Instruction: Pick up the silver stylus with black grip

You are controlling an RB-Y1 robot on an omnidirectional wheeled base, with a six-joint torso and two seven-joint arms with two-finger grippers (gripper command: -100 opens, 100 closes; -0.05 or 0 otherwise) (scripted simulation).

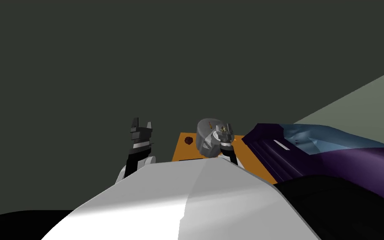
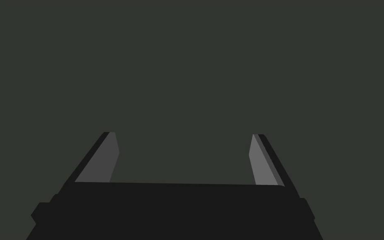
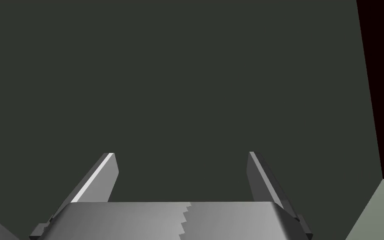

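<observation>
Head view, read from the left edge to the right.

1. Left gripper, left of frame centre: raised against a flat dark grey-green wall, fingers pointing up. In the left wrist view the left gripper has its two blades spread about a third of the frame apart, with nothing between them.

2. Orange table top, just right of centre, above the tip of the chest. A small dark red-brown lump sits on its far left part.

3. Grey rounded body, directly right of the lump and over the table top. It overlaps the right gripper in the picture. It is a separate item, not part of the arm.

4. Right gripper, right of centre and over the table top. A small yellowish speck shows between its fingers, too small to identify. In the right wrist view the right gripper stands wide open, holding nothing.

5. Purple furniture, right of the table and running to the right edge, with a blue patch on its upper side.

6. Thin pale stick, lying flat on the purple surface, just left of the blue patch and well apart from both grippers. Its shape fits the stylus, but a black grip is too small to make out.
</observation>
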